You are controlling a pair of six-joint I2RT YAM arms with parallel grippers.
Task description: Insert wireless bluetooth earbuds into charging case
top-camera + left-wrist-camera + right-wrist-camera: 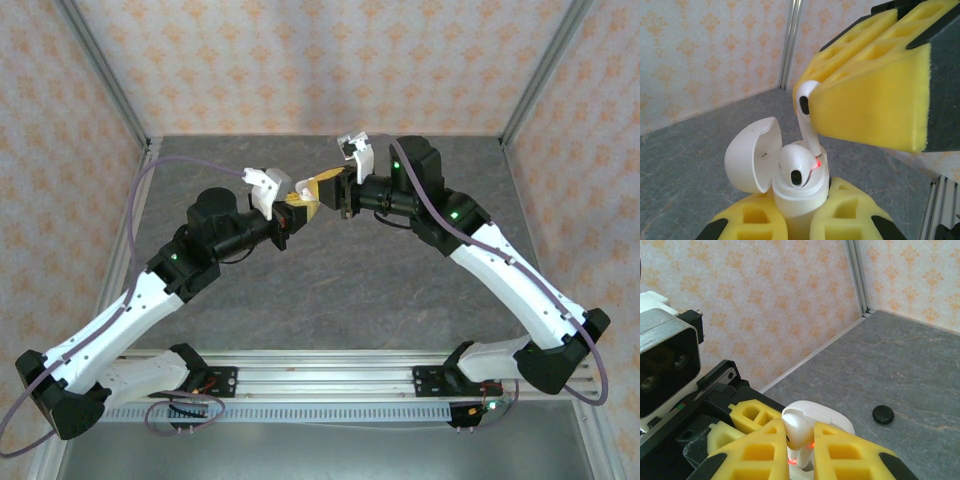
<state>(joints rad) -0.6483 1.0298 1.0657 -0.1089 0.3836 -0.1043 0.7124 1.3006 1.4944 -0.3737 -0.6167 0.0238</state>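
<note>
Jaws: left gripper (797, 222) is clamped fully down on the white charging case (800, 202), held upright between its yellow pads, lid (747, 155) swung open to the pads' left. Right gripper (799, 452) is nearly closed, pinching the second earbud (804, 100) by its head, stem pointing down from its pads into the case's free slot. The seated earbud (796, 167) sits just beside that stem, with a red light (818, 163) at the stem's foot. Reads as mid-insertion: stem partly in, head not down. To finish clean, keep the stem in line with the slot and push straight along it with no twist. Don't nudge the seated earbud or lid, and let go only once the head sits level with its neighbour. Left wrist view gives stem depth, lid and both buds side-on. Right wrist view hides the depth behind its own pads but picks up a small black disc (883, 414) on the table (925, 365), well off to their right. Top view adds the arms meeting tip to tip.
</note>
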